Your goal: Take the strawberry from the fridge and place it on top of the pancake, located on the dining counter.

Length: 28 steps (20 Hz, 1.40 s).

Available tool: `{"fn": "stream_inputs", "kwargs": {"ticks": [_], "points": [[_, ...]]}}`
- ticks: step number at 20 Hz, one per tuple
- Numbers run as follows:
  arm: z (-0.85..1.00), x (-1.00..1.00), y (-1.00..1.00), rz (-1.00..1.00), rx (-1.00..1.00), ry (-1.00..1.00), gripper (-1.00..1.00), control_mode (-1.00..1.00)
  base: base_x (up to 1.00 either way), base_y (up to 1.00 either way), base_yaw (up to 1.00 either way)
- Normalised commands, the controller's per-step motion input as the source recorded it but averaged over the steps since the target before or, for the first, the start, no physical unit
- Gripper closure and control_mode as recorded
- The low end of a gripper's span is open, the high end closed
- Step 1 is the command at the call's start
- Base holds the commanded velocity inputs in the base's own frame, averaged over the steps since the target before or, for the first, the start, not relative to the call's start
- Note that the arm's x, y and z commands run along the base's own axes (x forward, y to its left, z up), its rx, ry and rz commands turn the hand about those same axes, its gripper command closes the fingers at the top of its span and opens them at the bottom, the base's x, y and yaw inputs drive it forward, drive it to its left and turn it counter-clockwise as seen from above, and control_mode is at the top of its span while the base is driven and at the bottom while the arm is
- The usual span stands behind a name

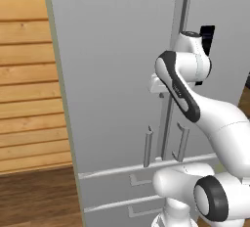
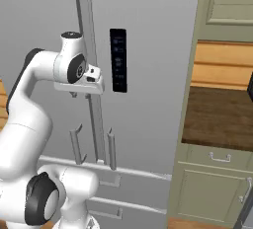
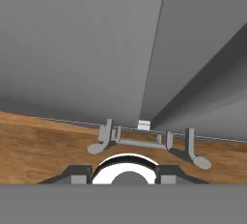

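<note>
The fridge (image 1: 112,74) stands shut in front of me, light grey, with two doors meeting at a long vertical bar (image 2: 90,35) and short handles (image 1: 147,147) lower down. My gripper (image 2: 80,95) hangs just in front of that bar at mid height, pointing down. In the hand view the gripper (image 3: 123,175) looks down along the doors to the short handles (image 3: 104,136) and the wooden floor. Its fingertips (image 3: 77,173) stand a little apart with nothing between them. The strawberry is hidden behind the closed doors. The pancake and the dining counter are out of view.
A dark control panel (image 2: 118,60) sits on the right door. Drawers (image 1: 117,187) run below the doors. Right of the fridge is a brown countertop (image 2: 217,119) over green-grey cabinets (image 2: 212,188). A wood-plank wall (image 1: 27,74) stands to the left.
</note>
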Motion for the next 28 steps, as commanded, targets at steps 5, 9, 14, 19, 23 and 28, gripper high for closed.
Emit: {"fn": "stream_inputs", "kwargs": {"ticks": [5,9,14,19,23,28], "points": [[0.00,-0.02,0.00,0.00,0.00,0.00,-1.00,1.00,-0.47,0.00,0.00],[0.00,0.00,0.00,0.00,0.00,0.00,-1.00,1.00,-0.93,0.00,0.00],[0.00,0.00,0.00,0.00,0.00,0.00,-1.00,1.00,-0.89,0.00,0.00],[0.00,0.00,0.00,0.00,0.00,0.00,-1.00,1.00,-0.53,0.00,-0.02],[-0.26,-0.16,-0.12,-0.04,0.00,0.00,-1.00,-1.00,0.00,0.00,0.00],[-0.54,0.00,-0.49,0.00,0.00,0.00,-1.00,-1.00,0.00,0.00,0.00]]}}
